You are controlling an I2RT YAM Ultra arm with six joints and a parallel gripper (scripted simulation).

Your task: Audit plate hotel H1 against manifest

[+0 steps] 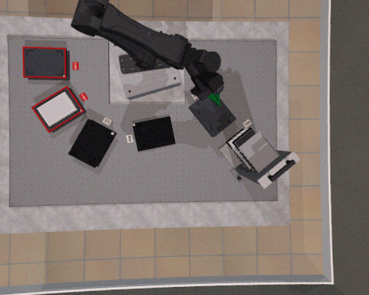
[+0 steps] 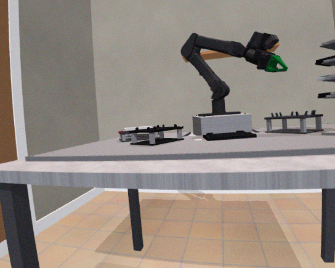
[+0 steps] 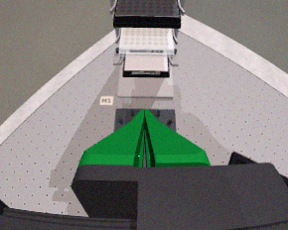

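Observation:
My gripper (image 1: 220, 105) (image 2: 287, 69) (image 3: 144, 116) is shut and empty, high above the nest RG (image 1: 212, 117) (image 2: 294, 117), pointing toward the hotel H1 (image 1: 279, 170). In the wrist view, a black plate (image 3: 147, 9) stands highest of those visible, its front dark with no label visible. Below it is a clear plate (image 3: 146, 41), then a white plate (image 3: 145, 63) with a black front edge; both fronts carry small marks, too small to read. The topmost shelf (image 2: 334, 43) shows no plate from the side. A white plate (image 1: 57, 109) (image 2: 139, 128) lies in one red-edged quarantine nest.
The other red-edged quarantine nest (image 1: 44, 62) holds no plate. The landing nest L1 (image 1: 93, 143) (image 2: 156, 129) shows only its locators. The low black nest N6 (image 1: 154, 133) (image 2: 230, 136) stands between L1 and RG. H1 has a tall back handle (image 1: 281, 170).

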